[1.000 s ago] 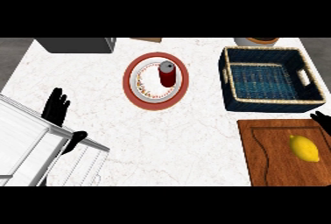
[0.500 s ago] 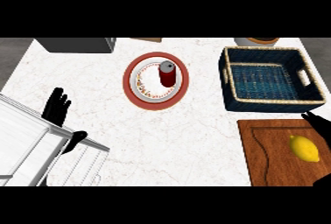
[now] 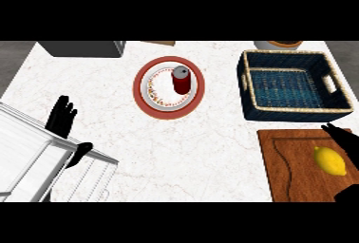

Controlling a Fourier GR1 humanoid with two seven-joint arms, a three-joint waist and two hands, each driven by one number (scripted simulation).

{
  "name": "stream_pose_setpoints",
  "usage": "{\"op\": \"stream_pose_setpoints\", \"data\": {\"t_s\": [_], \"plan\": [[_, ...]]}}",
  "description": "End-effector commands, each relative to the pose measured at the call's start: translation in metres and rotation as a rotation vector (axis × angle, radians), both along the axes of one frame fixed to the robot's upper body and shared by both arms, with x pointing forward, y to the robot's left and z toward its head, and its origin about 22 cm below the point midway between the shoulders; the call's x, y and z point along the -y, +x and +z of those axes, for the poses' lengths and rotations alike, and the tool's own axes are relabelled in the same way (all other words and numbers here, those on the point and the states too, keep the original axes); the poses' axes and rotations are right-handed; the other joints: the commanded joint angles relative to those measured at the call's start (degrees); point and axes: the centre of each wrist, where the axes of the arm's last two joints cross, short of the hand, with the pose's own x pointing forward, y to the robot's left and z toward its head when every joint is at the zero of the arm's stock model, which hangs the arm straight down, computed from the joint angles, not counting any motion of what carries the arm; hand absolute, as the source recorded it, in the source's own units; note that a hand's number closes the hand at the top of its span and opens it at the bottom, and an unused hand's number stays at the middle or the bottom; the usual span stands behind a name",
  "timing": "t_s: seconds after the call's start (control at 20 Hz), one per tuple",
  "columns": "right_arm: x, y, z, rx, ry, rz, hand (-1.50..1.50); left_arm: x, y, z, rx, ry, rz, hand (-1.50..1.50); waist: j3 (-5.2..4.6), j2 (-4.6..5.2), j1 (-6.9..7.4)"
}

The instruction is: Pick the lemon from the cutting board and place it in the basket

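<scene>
White marble with faint veins made up the surface (image 3: pixel 210 147), and a grey floor was seen past its left edge. At far left, the left hand (image 3: pixel 61 116) was held with fingers straight and relaxed, nothing in it. Toward the middle, a red-rimmed plate (image 3: pixel 151 102) carried a dark red can (image 3: pixel 182 79). Further right, the dark woven basket (image 3: pixel 294 85) was set just beyond the wooden cutting board (image 3: pixel 294 166), on which the lemon (image 3: pixel 329 161) lay. Beside the lemon, the right hand (image 3: pixel 345 140) was extended with straight fingers, grasping nothing.
</scene>
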Motion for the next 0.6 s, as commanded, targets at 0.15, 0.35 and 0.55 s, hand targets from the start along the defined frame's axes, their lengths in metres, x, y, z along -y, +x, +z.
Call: {"op": "stream_pose_setpoints", "data": {"t_s": [0.15,0.35,0.55], "plan": [[0.016,0.006,-0.009,0.006,0.013,0.003,-1.5,0.052,0.003,0.012,0.125,-0.071,-0.044,0.0,0.41,-0.58,-0.39],[0.015,0.013,-0.013,-0.015,0.013,-0.01,-1.5,0.043,0.013,0.013,0.119,-0.079,-0.043,0.0,0.39,-0.52,-0.48],[0.0,-0.001,-0.032,-0.023,0.01,0.0,-1.5,0.034,0.002,0.007,0.108,-0.085,-0.026,0.0,0.36,-0.66,-0.57]]}}
